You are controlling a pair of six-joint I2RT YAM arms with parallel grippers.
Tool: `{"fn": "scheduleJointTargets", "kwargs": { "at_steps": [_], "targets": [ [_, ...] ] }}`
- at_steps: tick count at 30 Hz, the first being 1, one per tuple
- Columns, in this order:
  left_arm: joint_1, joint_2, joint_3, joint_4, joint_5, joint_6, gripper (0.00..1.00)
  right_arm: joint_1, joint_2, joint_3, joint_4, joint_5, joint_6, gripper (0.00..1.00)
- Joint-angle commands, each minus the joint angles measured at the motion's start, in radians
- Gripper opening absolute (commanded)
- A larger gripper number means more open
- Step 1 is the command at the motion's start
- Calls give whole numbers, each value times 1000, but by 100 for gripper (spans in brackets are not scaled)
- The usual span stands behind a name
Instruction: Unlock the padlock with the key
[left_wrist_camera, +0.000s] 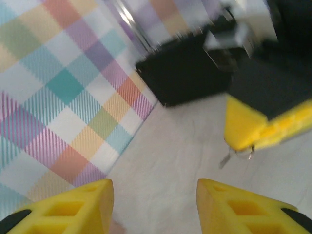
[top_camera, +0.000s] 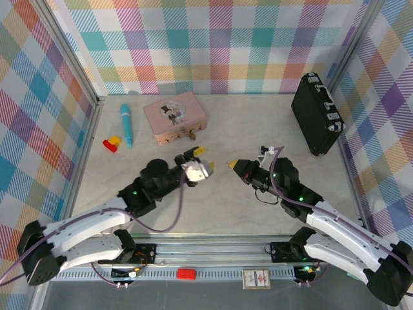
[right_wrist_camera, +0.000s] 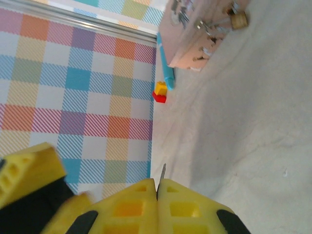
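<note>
Right tool (right_wrist_camera: pixel 157 197): my right one is pinched fully together on the key (right_wrist_camera: pixel 163 173). Only a thin grey sliver pokes out past the yellow pads.
Left tool (left_wrist_camera: pixel 155 202): the jaws stand partly apart with nothing between them, above the table (top_camera: pixel 239 210) and facing the right tool.
Key: it is up in the air between my two tools, well short of the padlock. It is tiny, thin and dark grey, and the left wrist view shows what looks like a small ring hanging by it.
Risk, grip: I judge the hold shallow, so a small sideways load could twist the blade or let it slip out.
Padlock (right_wrist_camera: pixel 239 19): it sits at the front edge of the pink box (top_camera: pixel 174 117), by the latch. I cannot tell whether it is hooked through. It has a brass body and a thin silver shackle, and its keyhole is not visible to me.
Risk, lock: nothing holds it, so pushing the key in would likely swing it aside or shove the light box back.
Risk, aim: both parts are so small that a slight tilt would miss the slot.
</note>
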Motion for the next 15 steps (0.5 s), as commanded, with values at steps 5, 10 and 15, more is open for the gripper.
{"fn": "scheduleJointTargets", "kwargs": {
  "at_steps": [5,10,15],
  "targets": [
    [106,-53,66,-159,89,-802,43,-4,39,-91,350,-36,-180,0],
    [141,2,80,-151,152,-1092,46,8,145,-124,645,-89,-187,0],
    [167,91,106,-68,331,-1277,43,26,230,-151,842,-90,-227,0]
  ]
}}
